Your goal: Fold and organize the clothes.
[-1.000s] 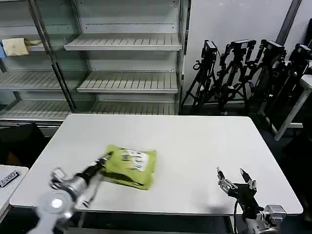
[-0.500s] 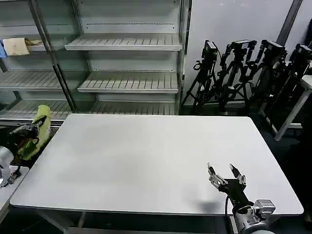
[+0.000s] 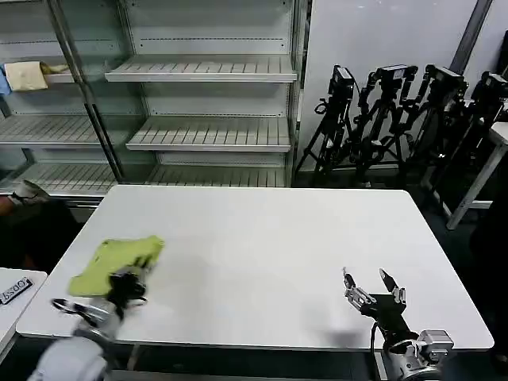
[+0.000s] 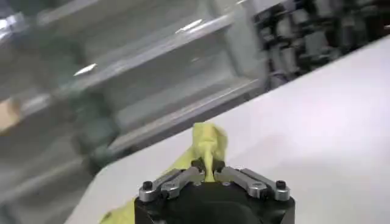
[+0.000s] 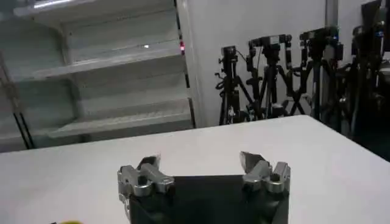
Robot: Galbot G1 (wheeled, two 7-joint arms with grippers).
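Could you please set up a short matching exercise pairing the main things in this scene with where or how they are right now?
Things:
1. T-shirt
2. left claw
3. right claw
4. tripods

States:
a. open over bare table, near right
b. standing behind the table's far right
c. shut on yellow-green fabric
d. held up over the table's near left

Pairs: 1-d, 2-c, 3-a, 4-b

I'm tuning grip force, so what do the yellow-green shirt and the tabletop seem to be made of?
The T-shirt, pinched by the left gripper, looks like soft matte knit fabric, probably cotton: it creases and droops in limp folds. The table looks hard and smooth, perhaps laminate or painted board: flat white with a faint sheen. The right gripper is open over it.
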